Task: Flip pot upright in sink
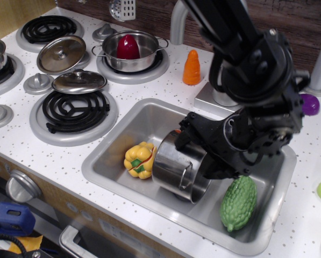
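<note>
The pot [173, 166] is shiny steel and lies on its side in the middle of the sink [141, 121], its open mouth facing right and a wire loop handle on its front. My gripper [202, 153] is down at the pot's mouth end. Its black jaws stand wide apart, one at the pot's upper left rim and one at the lower right. I cannot tell whether they press on the pot. The arm hides the back right of the sink.
A yellow toy pepper [138, 159] lies against the pot's left side. A green bumpy gourd [239, 202] lies at the sink's right. An orange carrot [191, 67] and a shallow pot with a red item [130, 51] are behind. Burners and lids [78, 81] are on the left.
</note>
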